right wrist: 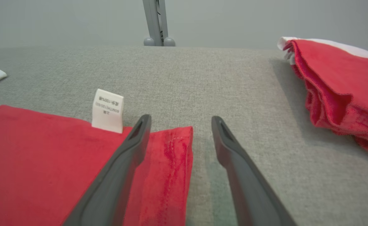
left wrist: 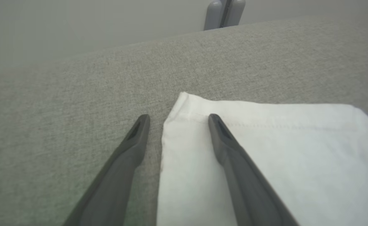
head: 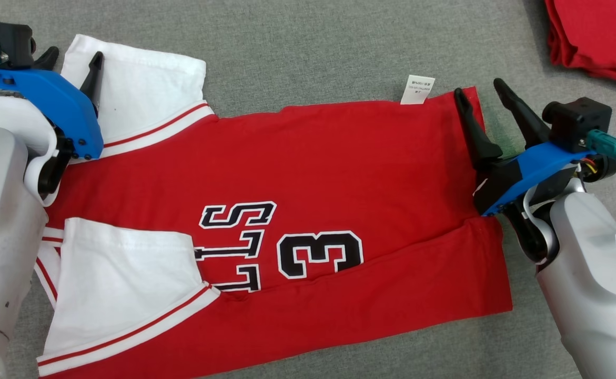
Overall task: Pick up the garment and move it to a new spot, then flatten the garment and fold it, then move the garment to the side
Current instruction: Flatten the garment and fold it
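Note:
A red jersey, the garment [head: 339,173], with white sleeves and a black "3" lies flat across the grey cloth surface, its near long edge folded over. My left gripper [head: 73,55] is open over the far white sleeve [left wrist: 265,147]: one finger over the sleeve's corner, the other over bare cloth. My right gripper [head: 481,87] is open at the garment's far right hem corner [right wrist: 174,147], one finger above the red fabric, the other above the grey surface. A white care label [right wrist: 107,110] sticks out from the far edge.
Another red garment [head: 597,37] lies folded in a heap at the far right corner; in the right wrist view this pile [right wrist: 337,88] is to the right of my fingers. The grey surface [head: 313,47] runs beyond the jersey to a far edge with a metal stand [right wrist: 155,22].

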Controlling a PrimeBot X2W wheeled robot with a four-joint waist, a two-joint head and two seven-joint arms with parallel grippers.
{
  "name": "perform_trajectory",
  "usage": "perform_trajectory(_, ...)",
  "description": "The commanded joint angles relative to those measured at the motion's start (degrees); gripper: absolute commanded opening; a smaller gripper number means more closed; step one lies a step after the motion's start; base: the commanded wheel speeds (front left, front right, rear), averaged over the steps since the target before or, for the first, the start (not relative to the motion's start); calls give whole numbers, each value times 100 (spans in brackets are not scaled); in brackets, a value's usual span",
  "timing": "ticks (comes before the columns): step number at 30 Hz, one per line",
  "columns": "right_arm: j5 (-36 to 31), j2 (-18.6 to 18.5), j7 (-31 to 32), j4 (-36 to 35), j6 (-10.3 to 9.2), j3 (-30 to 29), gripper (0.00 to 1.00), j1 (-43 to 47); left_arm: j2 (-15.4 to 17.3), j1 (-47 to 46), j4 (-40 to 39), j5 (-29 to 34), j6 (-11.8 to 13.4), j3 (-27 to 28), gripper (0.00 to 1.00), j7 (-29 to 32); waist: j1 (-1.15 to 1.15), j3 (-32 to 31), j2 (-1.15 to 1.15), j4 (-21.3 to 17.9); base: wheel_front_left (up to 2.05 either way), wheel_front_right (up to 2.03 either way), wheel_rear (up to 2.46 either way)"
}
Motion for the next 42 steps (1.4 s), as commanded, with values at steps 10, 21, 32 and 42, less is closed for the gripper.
perform_trajectory(10, 183, -62, 135, 370, 3, 323, 100, -370, -172, -157, 144, -765, -5, -482, 100, -22, 0, 100, -2, 24, 0, 0, 0)
perform_trajectory(21, 341, -183, 382, 672, 2, 542, 100, -498, -126, -333, 247, -1166, -5, -1068, 0, -427, 0, 75, -2, 65, 0, 0, 0)
perform_trajectory(32, 627, -334, 843, 784, 2, 660, 0, -552, -177, -514, 74, -1477, -5, -1478, 0, -1041, 0, -21, -2, 272, 0, 0, 0)
perform_trajectory(42, 516, -238, 307, 1103, 2, 405, 0, -645, -140, -268, -240, -1819, -6, -1766, 0, -1741, 0, -397, -2, 454, 0, 0, 0)
